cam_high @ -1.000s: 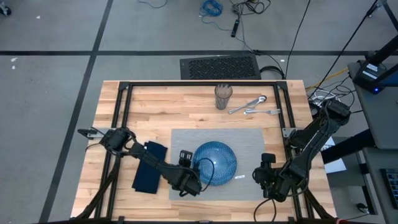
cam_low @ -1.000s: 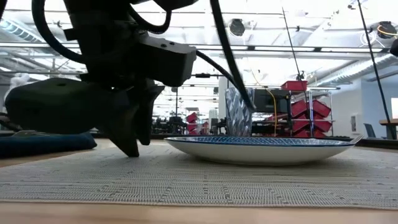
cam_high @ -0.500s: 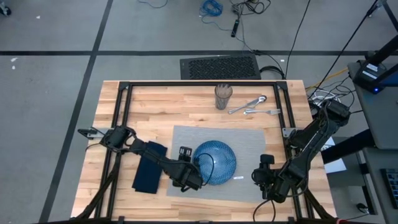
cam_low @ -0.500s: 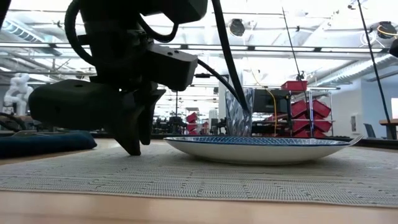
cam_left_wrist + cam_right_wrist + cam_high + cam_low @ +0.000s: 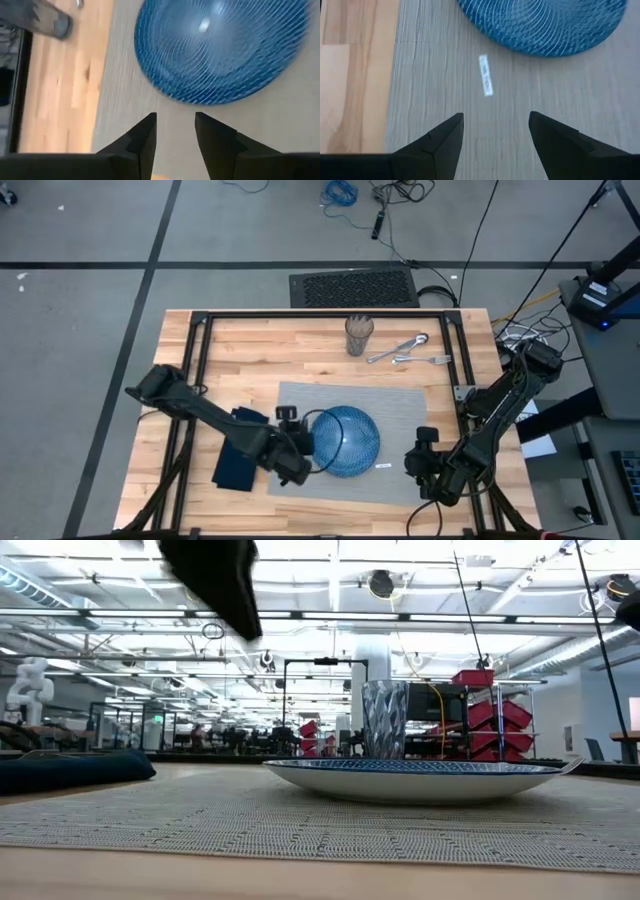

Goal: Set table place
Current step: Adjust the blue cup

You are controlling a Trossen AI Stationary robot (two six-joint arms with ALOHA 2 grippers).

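Observation:
The grey placemat [image 5: 400,405] lies flat on the wooden table [image 5: 240,345], with the round blue plate [image 5: 347,442] resting on its middle. My left gripper [image 5: 303,463] is open and empty above the mat's near left part, just left of the plate; in the left wrist view [image 5: 175,120] its fingers hover over the mat [image 5: 120,90]. In the low view it shows only at the top edge [image 5: 215,580]. My right gripper [image 5: 415,465] is open and empty over the mat's near right part [image 5: 445,75].
A folded navy napkin [image 5: 238,452] lies on the wood left of the mat. A patterned glass [image 5: 358,335] and metal cutlery [image 5: 405,350] sit near the far edge. A small white label [image 5: 486,75] lies on the mat beside the plate. Bare wood shows at the far left.
My left gripper has risen from the placemat, where its fingertips stood beside the plate, up to the top edge of the low view. The left arm still reaches in from the table's left edge. The plate stays where it was.

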